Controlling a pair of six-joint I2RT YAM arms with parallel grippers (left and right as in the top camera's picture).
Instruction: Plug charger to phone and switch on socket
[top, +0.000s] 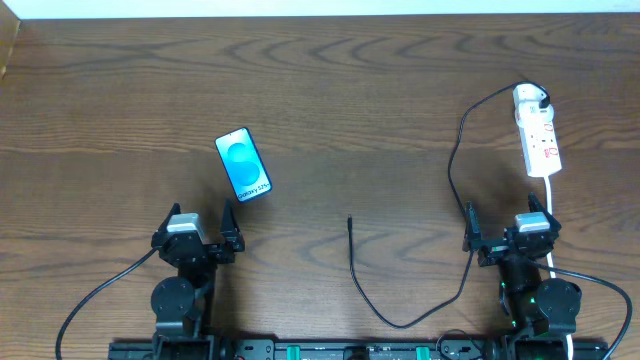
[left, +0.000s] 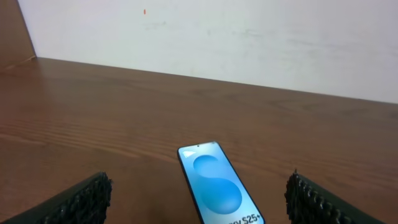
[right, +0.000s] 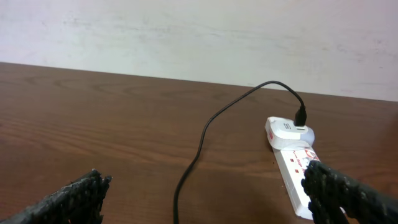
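Both arms stand at the near edge of the brown wooden worktop (top: 330, 90). The left gripper (top: 200, 225) and the right gripper (top: 505, 225) each have their jaws spread wide, with nothing held between them.

The slim blue-screened smartphone (top: 243, 165) lies flat in the left half of the worktop, just ahead of the left jaws and slightly to their right. Its long axis is slanted, with the lettered end turned toward the near edge.

The narrow white power strip (top: 538, 135) lies near the right edge toward the far right corner, directly ahead of the right jaws.

The thin black charger cable (top: 455, 170) leaves the strip's far end, loops toward the near edge and finishes mid-worktop. Its small straight plug (top: 350, 220) lies along the near–far line with the tip facing the far edge.

Assessment: the plug lies between the arms, well apart from both and about equally reachable — and to the right of the phone. A jaw closing across its width from either side would suit it.
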